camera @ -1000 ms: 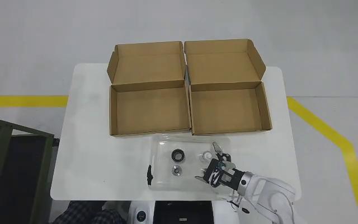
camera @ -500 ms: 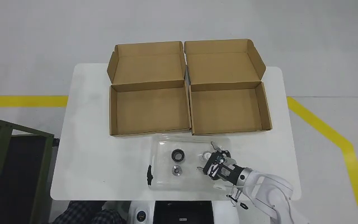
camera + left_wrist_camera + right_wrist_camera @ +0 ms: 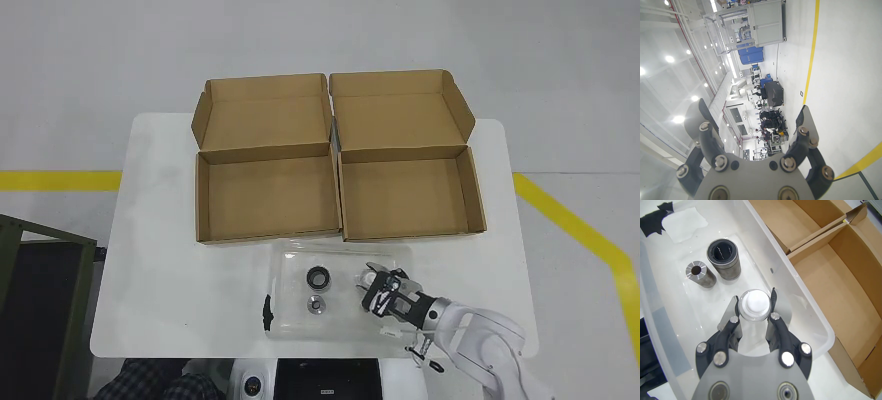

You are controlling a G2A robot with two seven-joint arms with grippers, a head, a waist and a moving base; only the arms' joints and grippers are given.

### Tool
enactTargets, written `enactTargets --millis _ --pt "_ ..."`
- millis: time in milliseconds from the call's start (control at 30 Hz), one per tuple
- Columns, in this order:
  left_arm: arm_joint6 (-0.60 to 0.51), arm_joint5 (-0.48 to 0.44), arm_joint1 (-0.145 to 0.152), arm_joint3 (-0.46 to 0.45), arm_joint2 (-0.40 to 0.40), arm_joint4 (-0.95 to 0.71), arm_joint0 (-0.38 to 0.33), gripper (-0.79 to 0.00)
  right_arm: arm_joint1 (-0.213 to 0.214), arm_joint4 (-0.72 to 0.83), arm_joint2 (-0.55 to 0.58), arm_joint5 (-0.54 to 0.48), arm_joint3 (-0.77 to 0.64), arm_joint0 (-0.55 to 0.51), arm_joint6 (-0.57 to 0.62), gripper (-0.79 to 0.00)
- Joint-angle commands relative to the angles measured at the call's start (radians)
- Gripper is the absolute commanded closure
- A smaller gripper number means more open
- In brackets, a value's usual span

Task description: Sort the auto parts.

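Right gripper (image 3: 755, 303) clamps a white plastic part (image 3: 755, 306) inside the clear bin (image 3: 781, 260) at the table's near edge.

Its two fingers press the part's clear round rim from both sides, close to the bin wall that faces the boxes. The left gripper (image 3: 753, 121) hangs off the table with its fingers spread wide. Further along the bin, a steel bushing (image 3: 700, 275) and a dark linear bearing (image 3: 725, 260) stand upright just beside each other. Beyond the bin, an open cardboard box (image 3: 265, 195) and a second box (image 3: 405, 195) sit touching, side by side.
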Motion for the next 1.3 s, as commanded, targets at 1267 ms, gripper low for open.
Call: enactTargets --millis 1267 --pt "0.000 0.000 0.000 0.000 0.000 0.000 0.000 -0.785 0.020 0.621 0.097 -0.030 0.024 -0.004 -0.218 0.000"
